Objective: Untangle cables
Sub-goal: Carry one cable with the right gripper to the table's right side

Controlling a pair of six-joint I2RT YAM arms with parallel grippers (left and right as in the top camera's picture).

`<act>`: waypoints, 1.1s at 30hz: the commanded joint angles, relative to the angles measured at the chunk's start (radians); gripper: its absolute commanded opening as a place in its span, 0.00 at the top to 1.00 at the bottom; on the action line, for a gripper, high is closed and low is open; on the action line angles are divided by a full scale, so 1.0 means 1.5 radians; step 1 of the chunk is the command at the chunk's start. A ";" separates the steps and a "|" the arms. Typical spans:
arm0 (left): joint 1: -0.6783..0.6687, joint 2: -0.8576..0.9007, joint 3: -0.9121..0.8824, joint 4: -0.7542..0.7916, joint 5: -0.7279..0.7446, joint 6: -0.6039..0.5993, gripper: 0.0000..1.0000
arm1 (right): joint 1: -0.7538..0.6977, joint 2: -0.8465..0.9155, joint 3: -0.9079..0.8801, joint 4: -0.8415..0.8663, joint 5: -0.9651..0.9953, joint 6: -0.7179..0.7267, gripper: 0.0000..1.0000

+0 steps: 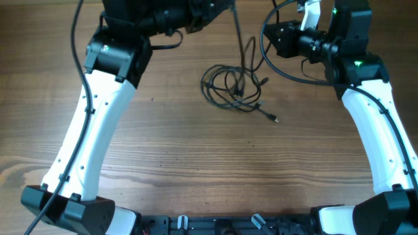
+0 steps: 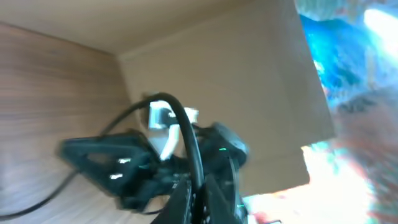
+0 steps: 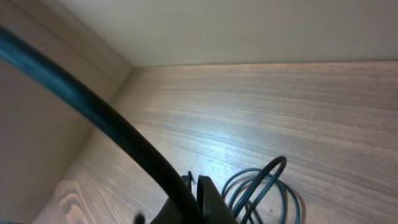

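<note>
Black and thin, the cables (image 1: 234,88) sit in a loose tangle on the far half of the wood-grain surface (image 1: 196,163). One plug end (image 1: 274,119) trails toward the near edge, and one strand runs up to the far edge. We've got the left claw (image 1: 212,13) and right claw (image 1: 274,39) both pinched together back there, though whether either has a strand, we can't tell. A plain tan panel (image 3: 249,31) walls off the back.

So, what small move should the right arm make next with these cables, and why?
Probably draw the right tool slowly sideways, away from the cables. Its jaws look shut, and the loops are bunched on the table just ahead of it. Whether it holds a strand I cannot tell; a small pull would show.
</note>
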 commanded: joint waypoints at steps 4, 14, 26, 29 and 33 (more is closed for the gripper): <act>0.043 -0.021 0.012 -0.249 -0.333 0.146 0.96 | -0.011 -0.076 0.015 -0.093 0.100 0.047 0.96; 0.040 -0.021 0.012 -0.385 -0.451 0.172 0.87 | -0.011 -0.147 0.048 -0.116 0.112 0.063 0.96; 0.038 -0.021 0.012 -0.425 -0.451 0.233 0.21 | -0.156 -0.117 0.275 -0.182 0.342 0.063 0.96; 0.039 -0.021 0.012 -0.425 -0.451 0.233 0.21 | -0.244 -0.081 0.360 -0.204 0.340 0.059 0.96; 0.038 -0.021 0.012 -0.425 -0.451 0.233 0.21 | -0.330 -0.038 0.378 -0.217 0.349 0.044 0.96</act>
